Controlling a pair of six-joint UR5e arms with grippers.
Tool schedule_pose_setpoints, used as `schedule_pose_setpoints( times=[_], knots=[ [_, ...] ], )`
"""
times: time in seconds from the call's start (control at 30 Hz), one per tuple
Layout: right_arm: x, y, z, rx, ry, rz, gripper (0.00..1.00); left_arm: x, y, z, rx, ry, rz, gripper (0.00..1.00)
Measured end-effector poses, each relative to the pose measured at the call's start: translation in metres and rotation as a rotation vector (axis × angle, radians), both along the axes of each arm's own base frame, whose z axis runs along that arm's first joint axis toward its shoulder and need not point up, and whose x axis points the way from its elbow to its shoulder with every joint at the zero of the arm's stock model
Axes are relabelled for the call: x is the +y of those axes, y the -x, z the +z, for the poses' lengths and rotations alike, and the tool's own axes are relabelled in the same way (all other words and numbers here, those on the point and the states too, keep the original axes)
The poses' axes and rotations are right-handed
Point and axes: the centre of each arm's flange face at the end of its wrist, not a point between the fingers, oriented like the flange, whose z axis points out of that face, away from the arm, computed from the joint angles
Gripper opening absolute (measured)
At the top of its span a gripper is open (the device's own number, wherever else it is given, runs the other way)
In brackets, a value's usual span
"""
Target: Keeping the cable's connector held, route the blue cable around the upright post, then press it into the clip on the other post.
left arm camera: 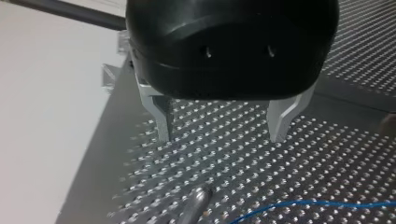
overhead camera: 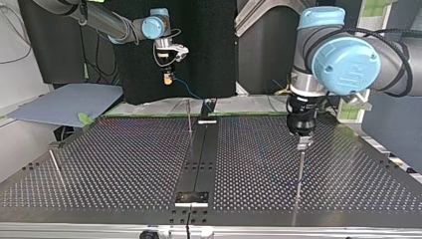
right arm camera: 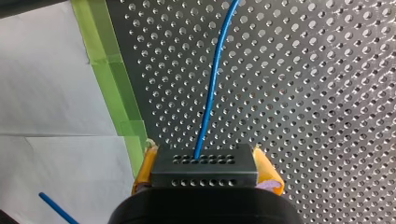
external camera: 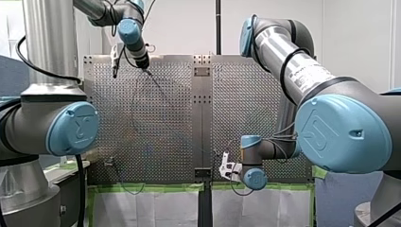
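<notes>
Clamping the connector [right arm camera: 204, 176], my right hand [right arm camera: 206, 165] has blue cable [right arm camera: 211, 88] running ahead; my left hand [left arm camera: 221, 136] gapes empty.

Post [overhead camera: 300, 169] at top view's right under left end effector [overhead camera: 302, 142]; another post [overhead camera: 189, 117] near table [overhead camera: 124, 159] centre.

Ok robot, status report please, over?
My right gripper shut on dark perforated connector block. My left gripper open, empty, just above slim metal post. Its thin blue cable lies beside post. No obstruction seen.
</notes>
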Motion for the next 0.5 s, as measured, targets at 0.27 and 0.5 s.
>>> schedule_pose_setpoints(
  times=[0.27, 0.5],
  knots=[
    [-0.001, 0.0, 0.0, -0.011, 0.0, -0.004, 0.0, -0.026, -0.013, -0.003, -0.003, -0.073, -0.021, 0.98],
    [-0.001, 0.001, 0.0, -0.011, -0.002, -0.006, 0.0, -0.054, -0.024, -0.008, -0.018, -0.124, -0.073, 0.98]
  ],
)
